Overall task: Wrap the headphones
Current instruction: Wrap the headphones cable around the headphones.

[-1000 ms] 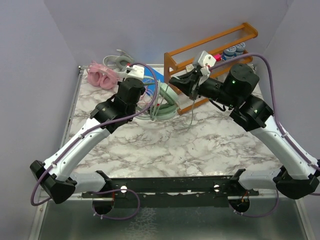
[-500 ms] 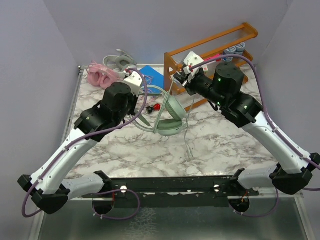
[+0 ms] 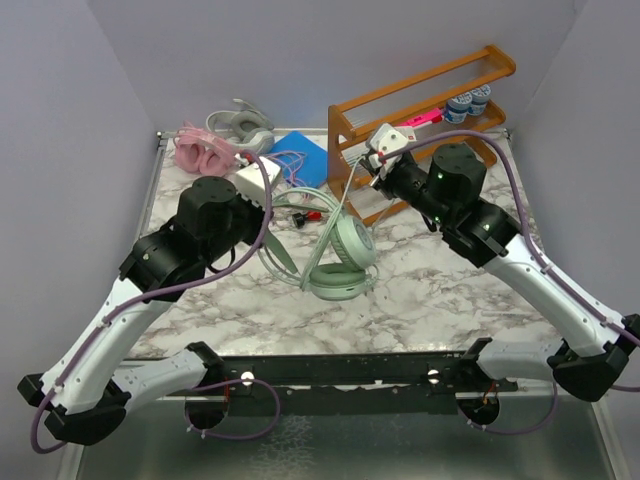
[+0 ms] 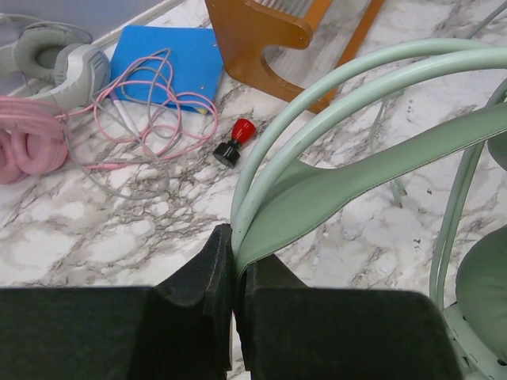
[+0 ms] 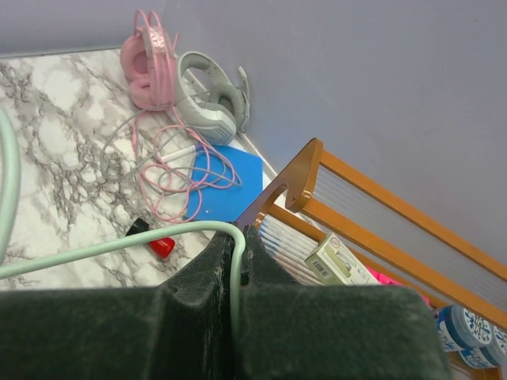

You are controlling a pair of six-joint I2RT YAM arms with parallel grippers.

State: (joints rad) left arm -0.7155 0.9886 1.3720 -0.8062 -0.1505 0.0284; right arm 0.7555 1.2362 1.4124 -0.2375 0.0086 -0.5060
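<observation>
The mint green headphones hang over mid-table with their cups to the right. My left gripper is shut on the middle of the mint headband; from above it sits at the headset's left side. My right gripper is shut on the thin mint cable, held up in front of the rack. The cable runs taut down to the mint headset. The pink headphones and the silver-grey headphones rest at the back left, their cables tangled.
A wooden rack with boxes and tubs stands at the back right, close behind my right gripper. A blue pad lies under loose pink and grey cable. A small red-and-black object sits just behind the mint headset.
My left gripper moved toward the near side and slightly right, holding the mint headset over the table's middle. My right gripper moved down and slightly right with the cable, which now hangs straighter.
</observation>
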